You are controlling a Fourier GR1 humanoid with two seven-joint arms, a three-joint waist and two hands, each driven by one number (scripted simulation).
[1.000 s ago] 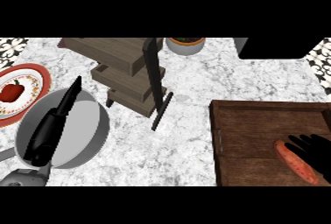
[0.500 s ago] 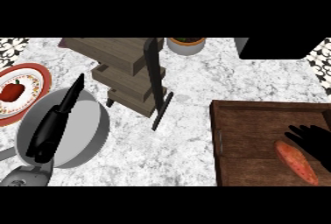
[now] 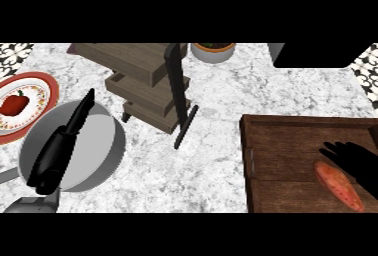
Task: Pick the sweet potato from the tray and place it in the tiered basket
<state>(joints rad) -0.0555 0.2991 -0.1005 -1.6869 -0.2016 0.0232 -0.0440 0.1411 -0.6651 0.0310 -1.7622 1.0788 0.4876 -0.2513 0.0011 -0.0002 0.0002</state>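
Head view only: right hand (image 3: 360,161) over the tray (image 3: 295,135), fingers (image 3: 334,150) spread apart, just beside the sweet potato (image 3: 338,186), nothing clamped yet. Potato lying long and slanted near the tray's right side; could roll or skid off the fingers on a shallow close, or clip the tray wall on the lift. Then the tiered basket (image 3: 144,82), well apart, its post (image 3: 176,85) ready to snag. Left hand (image 3: 63,145) resting straight over the bowl (image 3: 88,150). Marbled desk (image 3: 214,165); plate (image 3: 29,102) left, pot (image 3: 212,51) behind.
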